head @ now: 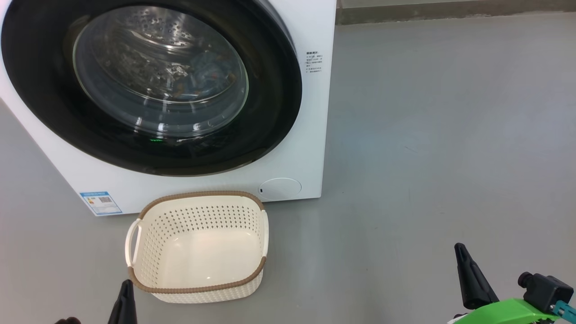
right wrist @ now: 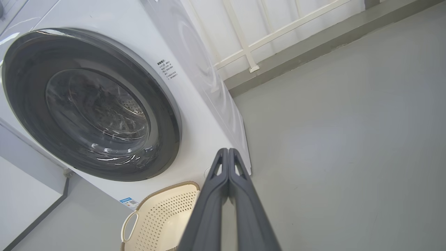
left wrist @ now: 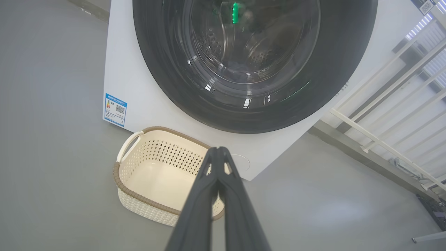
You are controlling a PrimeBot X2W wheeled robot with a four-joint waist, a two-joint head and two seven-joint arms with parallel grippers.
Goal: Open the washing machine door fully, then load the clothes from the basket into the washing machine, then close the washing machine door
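Nearest: left gripper (left wrist: 218,150), its two long dark fingers pressed together tip to tip, nothing grasped; in the head view it is placed at the near left corner of the basket (head: 202,195).

Right gripper (right wrist: 228,151): fingers likewise clamped on each other, nothing held; it is positioned over bare grey floor (head: 427,157), well to the right of the basket.

Basket: cream perforated plastic, brown woven-look rim, set upright on the floor just before the washing machine (head: 315,135); its smooth bottom is exposed.

Washing machine: white front, a blue label sticker (head: 101,203) at the lower left corner, a round cover (head: 279,188) at the lower right.

Washing machine door (head: 45,90): glossy black ring, laid flush against the front.

Clothes (head: 211,74): light blue fabric with orange-brown marks, seen through the glass inside the perforated drum (head: 148,27).

Farthest: white railing (right wrist: 244,45) is noted behind the machine.
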